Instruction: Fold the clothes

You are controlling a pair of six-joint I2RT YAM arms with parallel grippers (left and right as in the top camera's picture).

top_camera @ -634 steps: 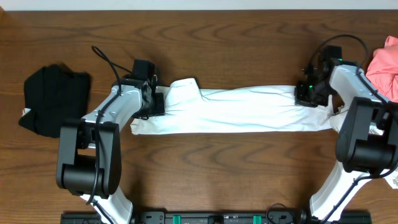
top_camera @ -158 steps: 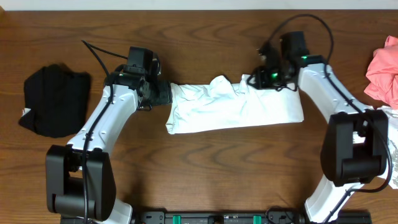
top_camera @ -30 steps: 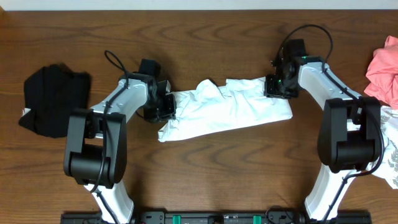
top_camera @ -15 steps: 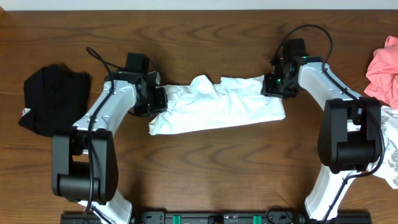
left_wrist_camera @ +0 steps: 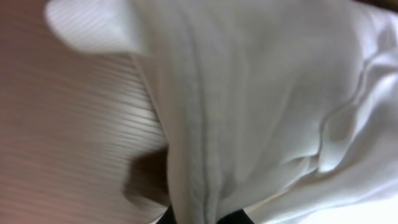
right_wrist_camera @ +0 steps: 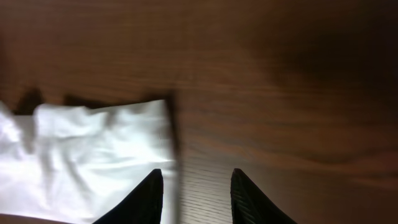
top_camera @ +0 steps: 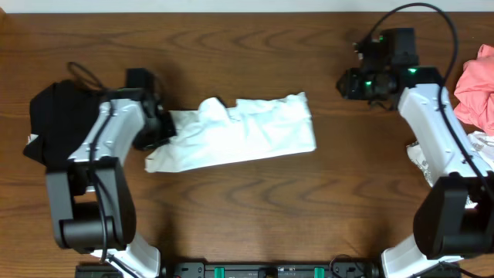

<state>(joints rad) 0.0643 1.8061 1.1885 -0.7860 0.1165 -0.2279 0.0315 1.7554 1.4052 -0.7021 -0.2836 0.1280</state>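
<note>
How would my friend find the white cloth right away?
On the brown wooden table, look in the middle. The white cloth lies there as a long, rumpled strip, its left end at the left gripper. The black pile sits far left and the pink cloth far right.

The white T-shirt [top_camera: 239, 131] has slid toward the counter's left edge, dragged by the left gripper [top_camera: 158, 128], which now sits near the black garment [top_camera: 50, 116]. The right gripper [top_camera: 344, 83] has let go of the shirt's right end and pulled away toward the far edge, its jaws apart and empty.
</note>
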